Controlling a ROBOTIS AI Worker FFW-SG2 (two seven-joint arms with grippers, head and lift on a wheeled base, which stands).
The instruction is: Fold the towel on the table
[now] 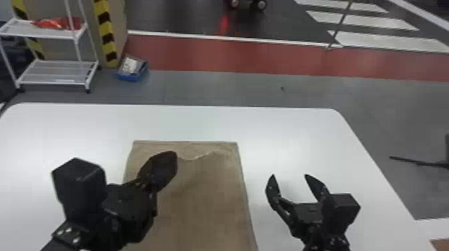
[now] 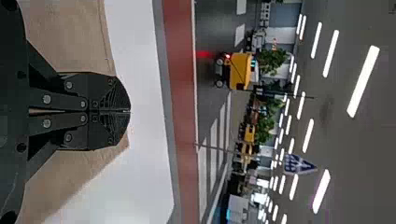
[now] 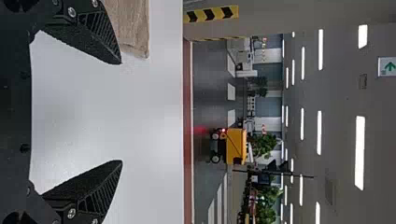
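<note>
White and round-cornered, the surface [image 1: 284, 127] carries a tan towel [image 1: 207, 207], spread flat in a long panel whose near end runs out of the head view's bottom edge. Its far edge lies well short of the surface's own far edge, and a wavy ridge of cloth shows just inside it. Whether this panel is one layer or a first fold I cannot tell.

Over the towel's left side is the left gripper [image 1: 172, 158], its jaws pressed together, with no cloth seen between them. Off to the towel's right, above bare surface, is the right gripper [image 1: 289, 175], its jaws spread wide and holding nothing.

Beyond the surface, a white rack [image 1: 55, 73] and a blue box [image 1: 132, 71] stand on the floor, with a red strip [image 1: 267, 58] running past behind.

My reading is that the work is between grasps, with more folding ahead. Most likely the next move calls for the left jaws to part, both pairs to come down on the far corners, pinch the cloth and draw it toward the robot. Uneven grips would skew the fold; that ridge may need smoothing out too.
</note>
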